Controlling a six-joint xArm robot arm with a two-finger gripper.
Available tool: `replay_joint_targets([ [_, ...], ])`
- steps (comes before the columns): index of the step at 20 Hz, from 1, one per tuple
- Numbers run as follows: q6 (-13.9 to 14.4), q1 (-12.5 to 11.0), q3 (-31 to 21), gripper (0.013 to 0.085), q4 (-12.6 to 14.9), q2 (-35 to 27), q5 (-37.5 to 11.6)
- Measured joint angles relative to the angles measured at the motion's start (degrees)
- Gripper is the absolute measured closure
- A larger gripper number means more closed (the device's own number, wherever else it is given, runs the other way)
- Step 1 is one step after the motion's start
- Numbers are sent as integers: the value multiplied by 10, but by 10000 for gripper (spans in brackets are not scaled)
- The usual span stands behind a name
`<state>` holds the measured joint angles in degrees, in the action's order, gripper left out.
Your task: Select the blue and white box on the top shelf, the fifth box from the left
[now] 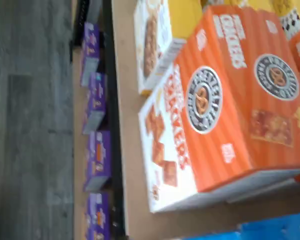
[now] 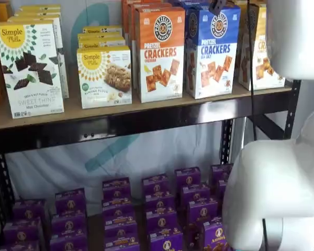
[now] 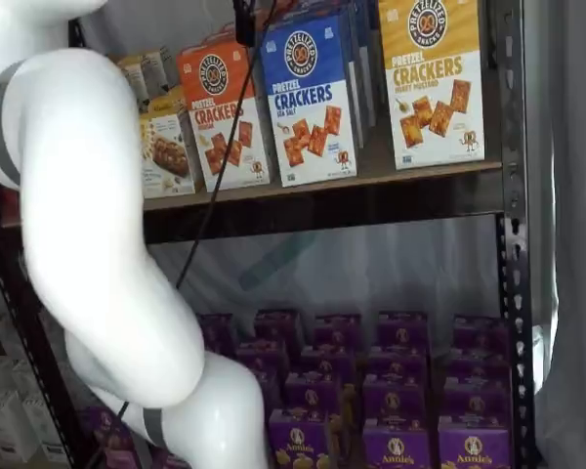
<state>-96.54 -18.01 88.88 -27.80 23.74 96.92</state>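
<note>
1. The glossy white arm (image 2: 277, 183) bulks in the foreground of both shelf views.
2. The pincer (image 3: 244, 21) shows only as a dark tip at the upper edge, above the blue box (image 3: 308, 98); whether its fingers are apart I cannot tell.
3. The shelf (image 2: 146, 117), tan board with a black metal rail, carries flat-faced cardboard boxes.
4. The blue box stands upright, long axis vertical, front facing outward, between the orange box (image 2: 159, 52) and the yellow box (image 3: 432, 78).
5. Below, purple boxes (image 2: 157, 209) sit before a pale backdrop.
</note>
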Motion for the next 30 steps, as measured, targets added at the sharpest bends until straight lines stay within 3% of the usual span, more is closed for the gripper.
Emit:
replay_joint_targets([
  [3,-3,16,26,130,35,-27,-11],
  [7,-6,27,81,130,75,-73,22],
  [13,-10,28,98,130,82,-100,15],
  [24,-14,49,109,130,130,-130,21],
  [30,-7,43,116,130,101,-136,24],
])
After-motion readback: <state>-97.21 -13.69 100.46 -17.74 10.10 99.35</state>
